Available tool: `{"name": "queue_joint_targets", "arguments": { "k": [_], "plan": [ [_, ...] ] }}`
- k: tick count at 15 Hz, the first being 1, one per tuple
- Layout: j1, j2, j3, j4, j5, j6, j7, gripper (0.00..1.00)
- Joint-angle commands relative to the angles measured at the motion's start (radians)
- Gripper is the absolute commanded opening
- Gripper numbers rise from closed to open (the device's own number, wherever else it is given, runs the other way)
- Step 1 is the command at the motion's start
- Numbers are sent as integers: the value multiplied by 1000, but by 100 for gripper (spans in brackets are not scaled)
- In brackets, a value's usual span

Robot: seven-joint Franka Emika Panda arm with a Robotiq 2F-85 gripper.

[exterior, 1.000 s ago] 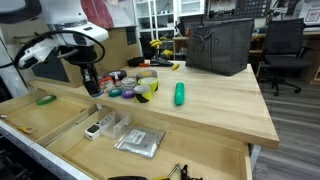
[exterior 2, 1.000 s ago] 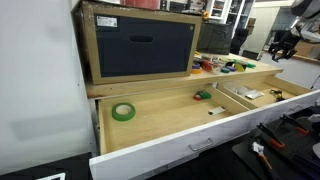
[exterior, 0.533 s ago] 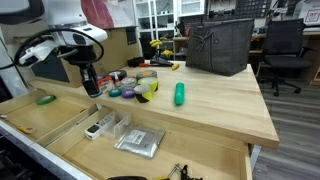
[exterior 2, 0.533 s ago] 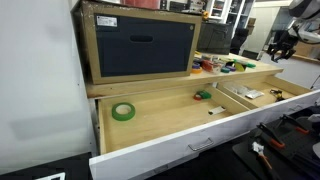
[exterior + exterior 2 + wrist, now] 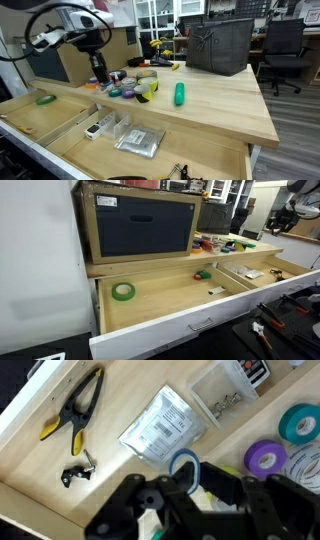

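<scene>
My gripper (image 5: pixel 190 480) is shut on a thin blue tape roll (image 5: pixel 181 461), which stands upright between the two dark fingers in the wrist view. In an exterior view the gripper (image 5: pixel 98 72) hangs above the left end of the wooden tabletop (image 5: pixel 210 105), over a cluster of tape rolls: purple (image 5: pixel 128 92), green (image 5: pixel 115 93) and yellow-black (image 5: pixel 147 88). The gripper (image 5: pixel 283 218) also shows small at the far right of an exterior view. Below it in the wrist view lie a teal roll (image 5: pixel 300 422) and a purple roll (image 5: pixel 265 458).
An open drawer (image 5: pixel 60 120) holds a plastic bag (image 5: pixel 160 428), a clear parts box (image 5: pixel 225 400) and a yellow-handled clamp (image 5: pixel 78 410); another holds a green tape roll (image 5: pixel 123 291). A green cylinder (image 5: pixel 180 94) and a black basket (image 5: pixel 218 45) stand on the tabletop.
The arm has risen, lifting the gripper with the blue tape roll up from just above the table's edge. Everything else stays where it was.
</scene>
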Motion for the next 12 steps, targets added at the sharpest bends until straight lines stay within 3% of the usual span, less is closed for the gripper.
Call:
{"name": "queue_joint_targets", "arguments": {
  "k": [1, 9, 12],
  "plan": [
    [-20, 100, -9, 144, 14, -31, 9, 4],
    [-103, 424, 0, 526, 165, -76, 9, 4],
    [-137, 549, 17, 689, 171, -99, 17, 4]
  ]
}}
